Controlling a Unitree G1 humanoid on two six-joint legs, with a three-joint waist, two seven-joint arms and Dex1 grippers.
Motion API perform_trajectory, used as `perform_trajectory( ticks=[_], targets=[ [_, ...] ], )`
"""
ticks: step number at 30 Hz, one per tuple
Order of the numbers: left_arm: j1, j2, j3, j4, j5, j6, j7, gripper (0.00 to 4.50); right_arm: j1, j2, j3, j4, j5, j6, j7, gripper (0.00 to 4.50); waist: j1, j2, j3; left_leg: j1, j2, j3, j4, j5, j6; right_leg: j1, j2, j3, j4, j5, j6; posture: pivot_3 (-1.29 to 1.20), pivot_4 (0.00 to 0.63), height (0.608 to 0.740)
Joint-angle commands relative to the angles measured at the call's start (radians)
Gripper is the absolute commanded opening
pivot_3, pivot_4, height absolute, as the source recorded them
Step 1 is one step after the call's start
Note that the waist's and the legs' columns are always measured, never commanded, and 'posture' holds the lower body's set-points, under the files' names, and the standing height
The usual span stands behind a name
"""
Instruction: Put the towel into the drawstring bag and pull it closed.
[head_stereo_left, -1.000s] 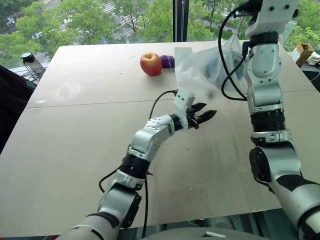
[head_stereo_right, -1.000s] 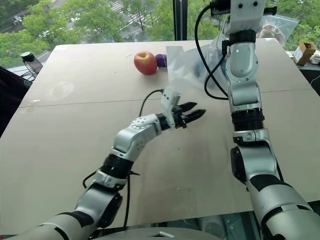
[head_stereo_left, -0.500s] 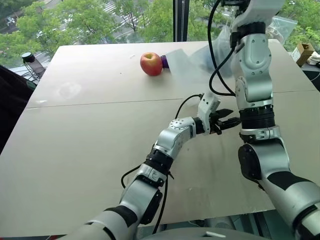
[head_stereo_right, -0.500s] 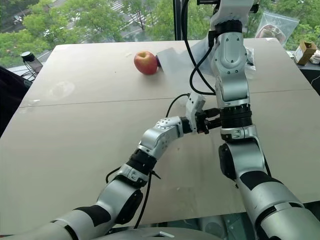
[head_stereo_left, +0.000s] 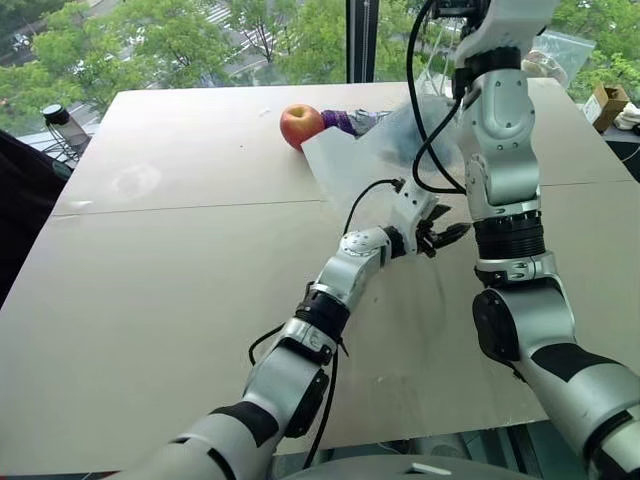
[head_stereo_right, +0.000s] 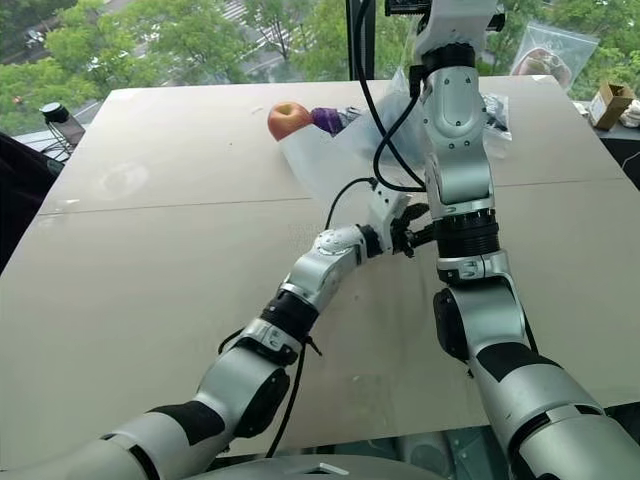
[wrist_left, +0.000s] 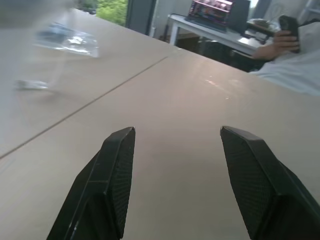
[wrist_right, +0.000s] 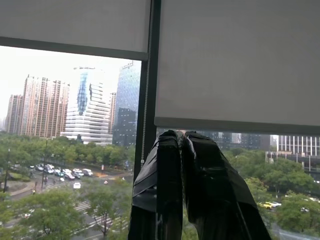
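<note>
Drawstring bag (head_stereo_left: 375, 165) hangs beside the apple (head_stereo_left: 301, 125); we hold our left gripper (head_stereo_left: 447, 236) parted and empty below it, our right gripper (wrist_right: 181, 145) clenched overhead.

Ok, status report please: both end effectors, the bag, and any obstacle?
Left end effector open, empty, near the bag. Right end effector shut, raised. Bag hanging before right arm, its edge covering part of apple.
</note>
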Motion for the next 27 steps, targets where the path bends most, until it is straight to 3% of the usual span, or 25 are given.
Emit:
perform_trajectory(
  ticks=[1,5,11,15,18,21,25,27],
  targets=[
    [0.113,0.114,0.041,-0.286,0.042,0.0,0.036,2.77,-0.035,-0.035,-0.022,-0.069,0.001,0.0,0.005,0.0,-0.003,0.0,0.0,0.0,0.001,0.0,0.0,0.0,0.0,0.0,0.0,0.0,0.001,0.0,0.0,0.0,0.15,0.74],
    [0.196,0.22,0.088,-0.396,0.069,0.057,0.09,2.77,-0.029,-0.054,-0.028,-0.086,0.006,0.01,0.007,0.0,0.003,0.001,0.0,0.001,0.002,-0.004,0.0,0.0,0.0,-0.001,0.0,0.001,0.003,0.0,0.0,0.0,0.15,0.74],
    [0.145,0.327,0.201,-0.225,0.142,0.002,0.239,2.77,-0.012,-0.05,-0.031,-0.103,0.024,0.041,0.031,0.0,0.004,0.0,0.0,0.0,-0.001,-0.003,0.003,0.0,0.0,0.0,-0.002,0.0,0.003,0.0,0.0,0.0,0.15,0.74],
    [0.077,0.309,0.258,-0.162,0.095,-0.026,0.265,2.77,0.0,-0.032,-0.032,-0.124,0.093,0.162,0.093,0.0,0.004,0.0,0.0,0.0,0.0,-0.003,0.002,0.0,0.0,0.0,-0.001,-0.002,0.005,0.0,0.0,0.0,0.15,0.74],
    [0.088,0.256,0.231,-0.237,-0.02,-0.01,0.107,2.77,0.013,-0.032,-0.037,-0.143,0.123,0.221,0.12,0.0,0.007,0.0,0.0,-0.001,0.0,-0.001,0.002,0.0,0.0,0.0,-0.002,-0.003,0.004,0.0,0.0,0.0,0.15,0.74],
    [0.157,0.224,0.182,-0.399,-0.193,0.125,-0.079,2.77,0.025,-0.035,-0.043,-0.162,0.134,0.26,0.122,0.0,0.006,0.0,0.0,-0.003,0.0,-0.001,0.002,0.0,0.0,0.0,-0.003,-0.002,0.005,0.0,0.0,0.0,0.15,0.74],
    [0.23,0.271,0.125,-0.552,-0.327,0.315,-0.216,2.77,0.026,-0.037,-0.039,-0.177,0.141,0.292,0.129,0.0,-0.006,0.001,0.0,-0.002,0.0,0.0,0.001,0.0,0.001,0.0,-0.002,-0.002,0.003,0.0,0.0,0.0,0.15,0.74],
    [0.244,0.294,0.08,-0.561,-0.306,0.356,-0.229,2.77,0.024,-0.026,-0.035,-0.185,0.147,0.303,0.13,0.0,-0.012,0.001,0.0,0.0,0.001,0.0,0.0,0.0,0.0,0.0,0.0,-0.001,0.002,0.0,0.0,0.0,0.15,0.74]
  ],
)
